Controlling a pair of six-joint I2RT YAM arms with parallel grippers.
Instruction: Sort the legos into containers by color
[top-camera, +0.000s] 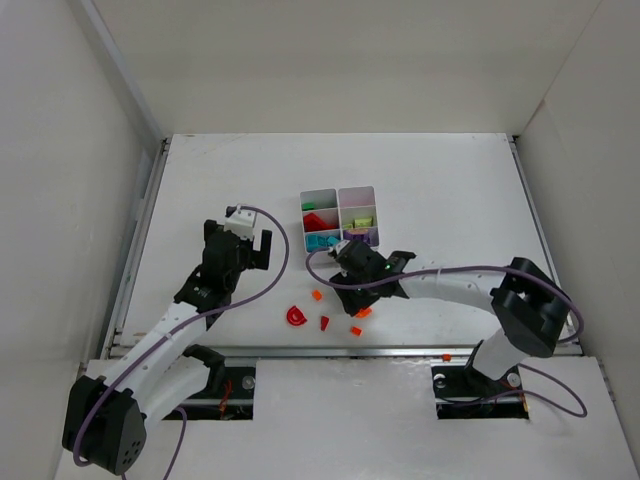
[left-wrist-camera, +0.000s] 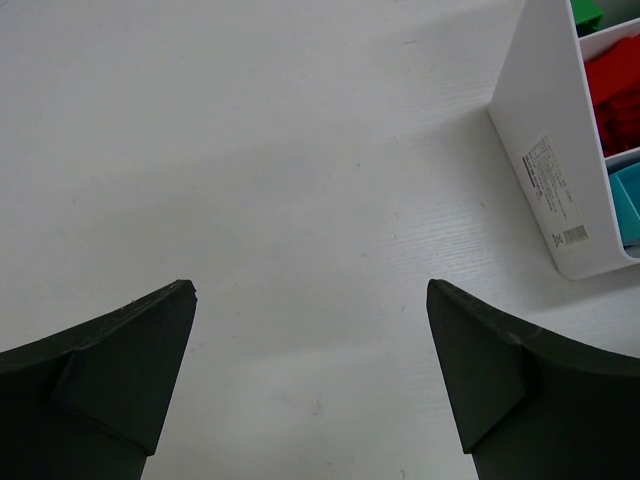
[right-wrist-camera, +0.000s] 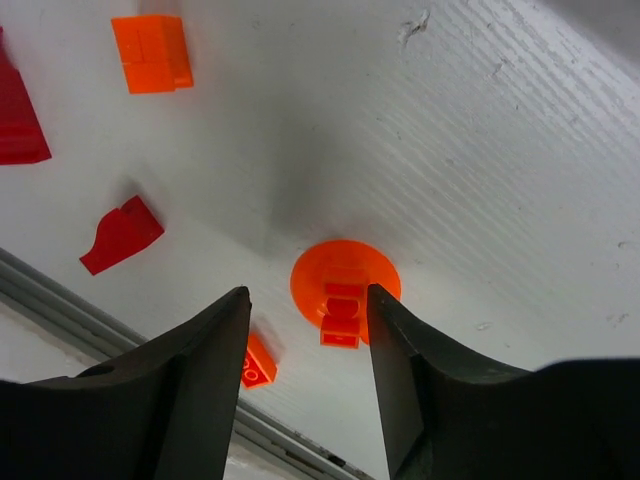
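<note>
Right wrist view: your right pincer (right-wrist-camera: 308, 292) stands around the orange round piece (right-wrist-camera: 345, 285), which lies flat on the bench (right-wrist-camera: 500, 150) near the front rail (right-wrist-camera: 60, 290). The jaws are half shut and not yet grasping. If they catch only the raised stud, the disc can tilt and slip out. Your left pincer (left-wrist-camera: 310, 290) hangs released beside the containers (left-wrist-camera: 550, 160).

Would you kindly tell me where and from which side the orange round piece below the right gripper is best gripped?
Grip the raised block at the centre of the orange round piece, coming straight down with a finger on each flat side. Its disc lies flat on the table, so the thin rim likely offers little to pinch.
</note>
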